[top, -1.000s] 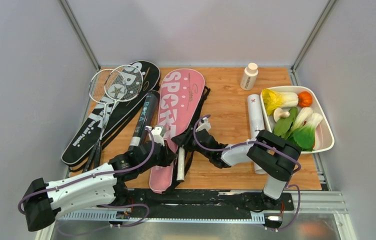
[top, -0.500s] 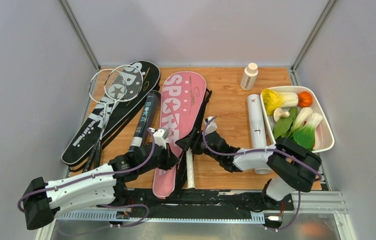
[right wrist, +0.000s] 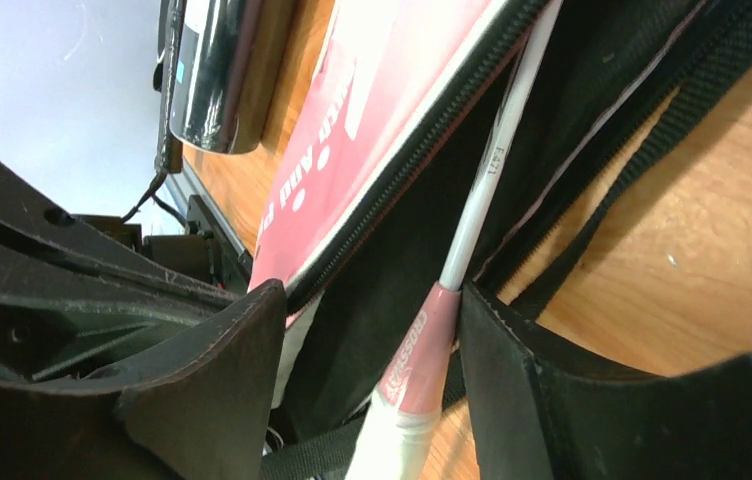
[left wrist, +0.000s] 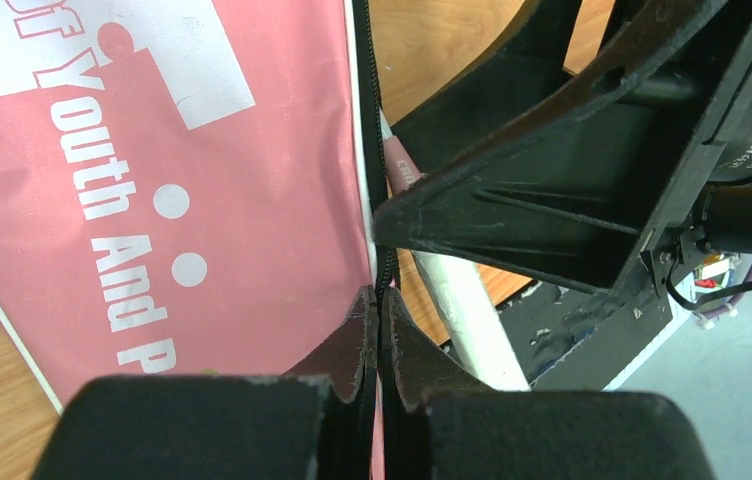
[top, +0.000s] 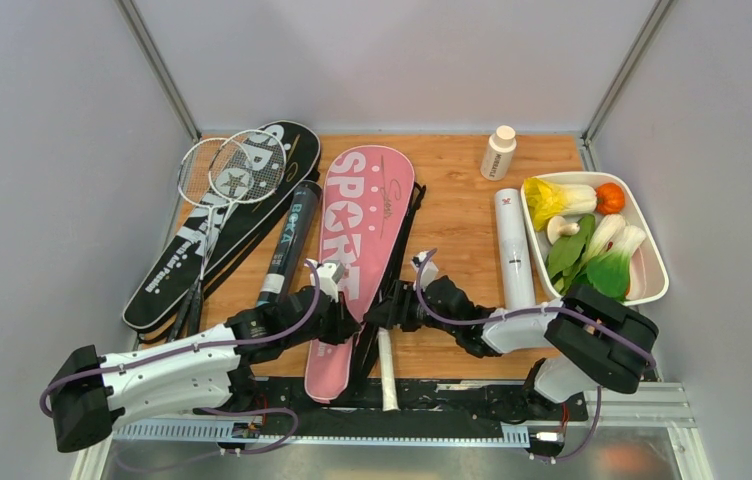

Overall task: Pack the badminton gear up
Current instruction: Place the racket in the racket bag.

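Lying lengthwise along the middle of the wooden table [top: 452,220], the pink "SPORT" bag [top: 357,230] has a racket [right wrist: 417,350] sticking out of its unzipped right side, white grip pointing toward the arm bases. My left gripper [left wrist: 378,315] is pinched closed on the bag's black zipper edge near its narrow end, while my right gripper [right wrist: 372,300] straddles the racket's pink collar with jaws apart. Left of the bag lie a black tube [top: 287,240] and a black bag [top: 282,150]; to its right, a white tube [top: 512,250].
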Tool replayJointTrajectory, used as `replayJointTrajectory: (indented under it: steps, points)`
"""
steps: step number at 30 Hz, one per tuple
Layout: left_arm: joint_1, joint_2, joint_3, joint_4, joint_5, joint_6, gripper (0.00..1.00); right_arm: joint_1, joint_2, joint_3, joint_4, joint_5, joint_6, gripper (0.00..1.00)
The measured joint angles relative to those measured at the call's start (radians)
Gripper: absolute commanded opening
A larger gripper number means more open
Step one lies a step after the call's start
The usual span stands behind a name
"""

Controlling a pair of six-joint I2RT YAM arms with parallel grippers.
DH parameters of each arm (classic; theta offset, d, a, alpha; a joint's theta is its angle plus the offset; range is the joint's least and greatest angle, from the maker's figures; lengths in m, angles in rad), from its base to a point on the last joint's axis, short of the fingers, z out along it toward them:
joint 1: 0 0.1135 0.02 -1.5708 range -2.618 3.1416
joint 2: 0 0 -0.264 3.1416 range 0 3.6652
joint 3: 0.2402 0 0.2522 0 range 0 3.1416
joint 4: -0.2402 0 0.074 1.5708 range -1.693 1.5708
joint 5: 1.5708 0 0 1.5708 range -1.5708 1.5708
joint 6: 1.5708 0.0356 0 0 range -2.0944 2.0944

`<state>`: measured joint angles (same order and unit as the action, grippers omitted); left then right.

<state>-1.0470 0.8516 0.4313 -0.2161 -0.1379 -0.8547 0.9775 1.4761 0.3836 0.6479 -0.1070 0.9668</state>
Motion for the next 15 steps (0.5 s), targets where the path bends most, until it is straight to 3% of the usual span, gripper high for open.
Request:
replayJointTrajectory:
  steps: [8, 12, 15]
  points:
    - [0.002, -0.002, 0.000, -0.002, -0.021, 0.000, 0.00, -0.002, -0.014, -0.116, 0.070, -0.091, 0.016, 0.67]
    - [0.002, -0.005, 0.000, -0.002, -0.030, 0.000, 0.00, -0.001, -0.073, -0.171, 0.064, -0.108, 0.013, 0.44]
    - [0.002, -0.007, 0.000, -0.002, -0.033, 0.000, 0.00, -0.001, -0.098, -0.175, 0.065, -0.106, 0.012, 0.42]
